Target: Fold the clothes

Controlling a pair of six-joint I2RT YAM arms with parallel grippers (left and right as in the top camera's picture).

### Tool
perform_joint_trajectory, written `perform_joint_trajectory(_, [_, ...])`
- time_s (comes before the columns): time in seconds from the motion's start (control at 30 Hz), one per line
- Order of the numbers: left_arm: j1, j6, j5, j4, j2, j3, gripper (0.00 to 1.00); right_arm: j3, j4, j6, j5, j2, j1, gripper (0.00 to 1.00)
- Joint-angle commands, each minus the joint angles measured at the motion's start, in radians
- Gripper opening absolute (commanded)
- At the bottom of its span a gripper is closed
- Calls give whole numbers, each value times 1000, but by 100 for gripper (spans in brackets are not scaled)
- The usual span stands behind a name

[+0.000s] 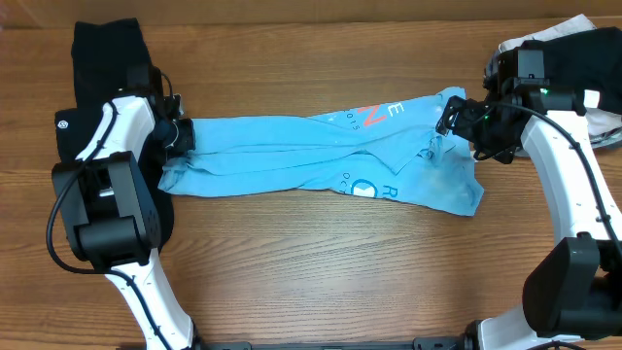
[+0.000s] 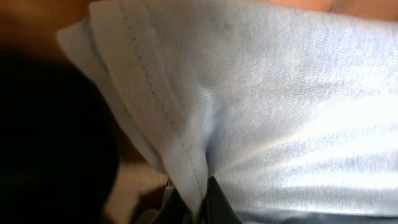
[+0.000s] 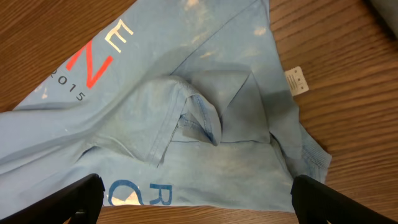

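Blue hem is pinched between the pressed-together fingers (image 2: 219, 206) of the left gripper (image 1: 181, 136); the right gripper (image 1: 455, 119) hangs spread wide over the shirt (image 1: 292, 156). It lies stretched across the table (image 1: 321, 262), a black garment (image 1: 102, 53) beside its left end.

A brown wood-grain table (image 1: 321, 282) fills the whole view under soft, even light.

In your left wrist view the light blue T-shirt (image 2: 280, 106) fills the frame, blurred, and its hem hides most of the left gripper (image 2: 189, 205). From overhead, your left arm (image 1: 107, 194) covers much of the long black garment (image 1: 102, 53), and folds swallow most of the shirt's printed lettering (image 1: 374, 115).
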Motion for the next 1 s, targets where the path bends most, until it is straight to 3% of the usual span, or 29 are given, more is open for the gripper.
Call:
perform_joint_trajectory(0.0, [25,-37,42,-88,37,47,4,21,-5,21,9,-18,2,99])
perform_joint_trajectory(0.47, [-58,-17,40,-476,37,439,4,14,-29,26,6,-18,2,98])
perform_joint_trajectory(0.7, [-216,-19,40,-481,38,455,4,14,-23,26,6,-18,2,98])
perform_joint_trajectory(0.77, [-331,-47,40,-447,38,455,4,14,-19,26,6,-16,2,99])
perform_joint_trajectory(0.97, [-481,-109,39,-349,38,455,4,14,-19,26,6,-16,2,99])
